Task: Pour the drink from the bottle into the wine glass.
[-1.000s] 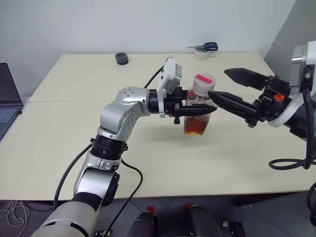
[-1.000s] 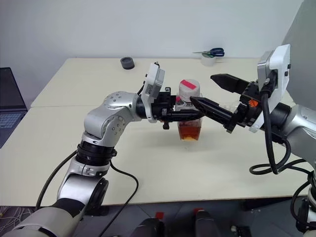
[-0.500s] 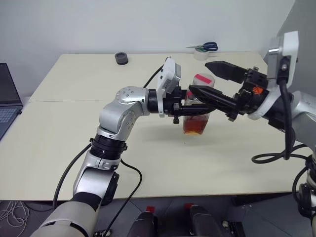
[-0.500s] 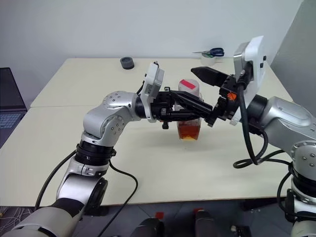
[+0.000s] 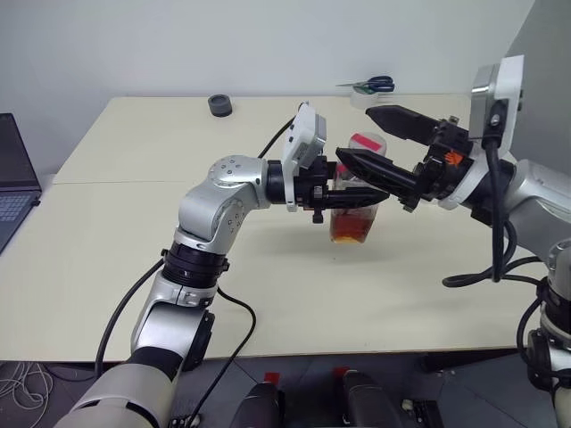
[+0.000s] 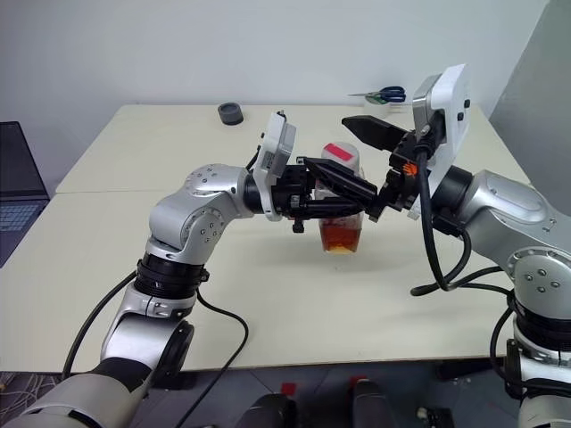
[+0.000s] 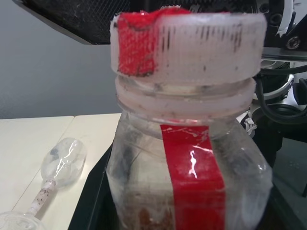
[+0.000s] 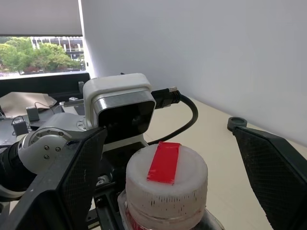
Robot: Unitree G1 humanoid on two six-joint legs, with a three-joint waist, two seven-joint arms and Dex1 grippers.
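Note:
The bottle (image 5: pixel 358 212) is a clear plastic one with a red strip and a red-marked white cap (image 8: pixel 166 176). It stands upright just above the table, with my left gripper (image 5: pixel 353 195) shut on its body from the left. The amber drink (image 5: pixel 355 229) fills its lower part. My right gripper (image 5: pixel 357 135) is open, coming from the right at cap height, one finger on each side of the cap and apart from it. The wine glass (image 7: pixel 63 158) shows in the left wrist view beyond the bottle, slanted on the tabletop.
Scissors (image 5: pixel 369 85) rest on a tape roll at the table's back right. A small black round thing (image 5: pixel 219 105) sits at the back middle. A laptop (image 5: pixel 12 183) lies off the table's left edge. The front of the cream table (image 5: pixel 294 294) is bare.
My right gripper has swung left toward the bottle, and its open fingers now straddle the cap. The left gripper and the bottle have stayed put.

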